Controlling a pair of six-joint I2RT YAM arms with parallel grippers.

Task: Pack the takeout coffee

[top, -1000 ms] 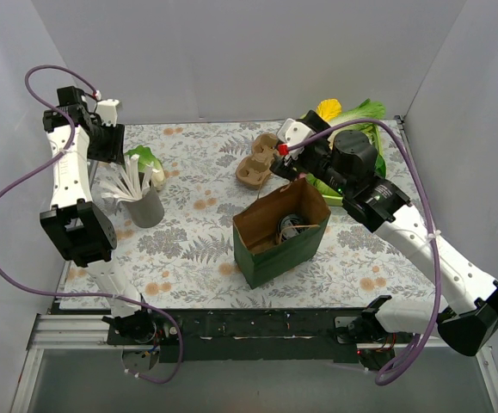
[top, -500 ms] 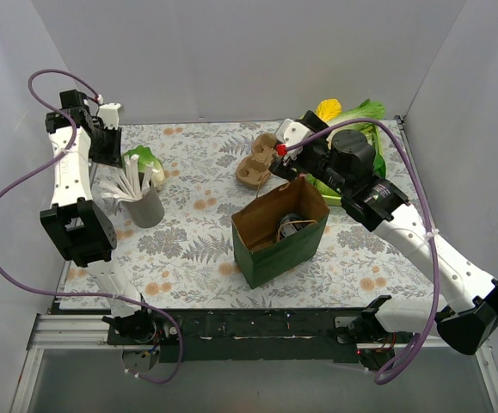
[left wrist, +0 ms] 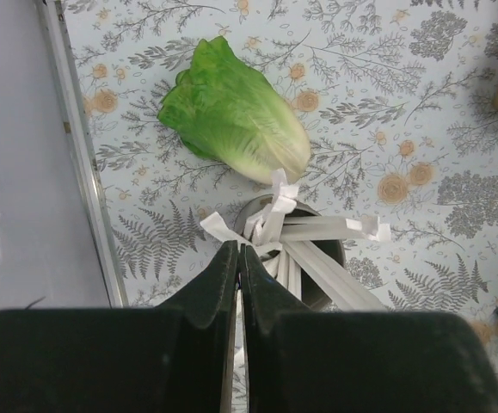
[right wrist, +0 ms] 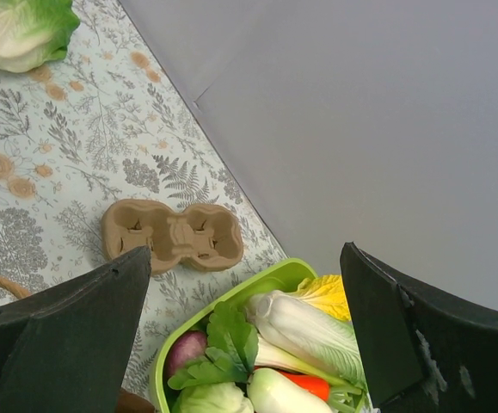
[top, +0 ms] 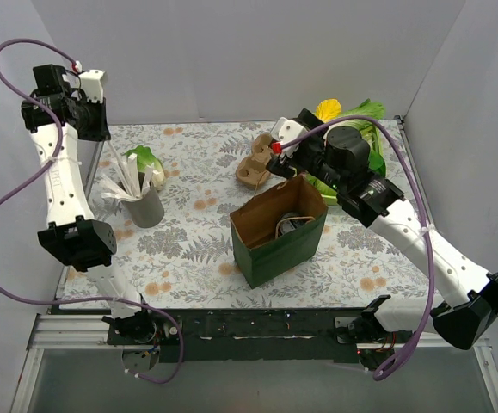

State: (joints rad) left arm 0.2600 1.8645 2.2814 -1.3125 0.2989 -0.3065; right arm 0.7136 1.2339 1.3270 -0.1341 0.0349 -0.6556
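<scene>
Top view: what looks like the black round lid of the small white paper coffee cup (top: 290,225) sits inside the green paper bag (top: 270,254) on the floral counter (top: 188,249), just below the right pincer (top: 285,163).

Left wrist: the left pincer (left wrist: 238,256), pressed closed, hangs above a grey cup of white utensils (left wrist: 341,251).

Right wrist: the right pincer (right wrist: 244,251), spread wide, frames a brown cardboard carrier (right wrist: 173,237).

Right pincer (right wrist: 244,258) spread wide; cardboard carrier (right wrist: 171,237) on floral cloth (right wrist: 76,172), beside green tray (right wrist: 270,271) of vegetables (right wrist: 300,331).

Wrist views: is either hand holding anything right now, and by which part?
One thing is held. The left hand is shut on a thin white stick; the right hand is open and empty.
</scene>
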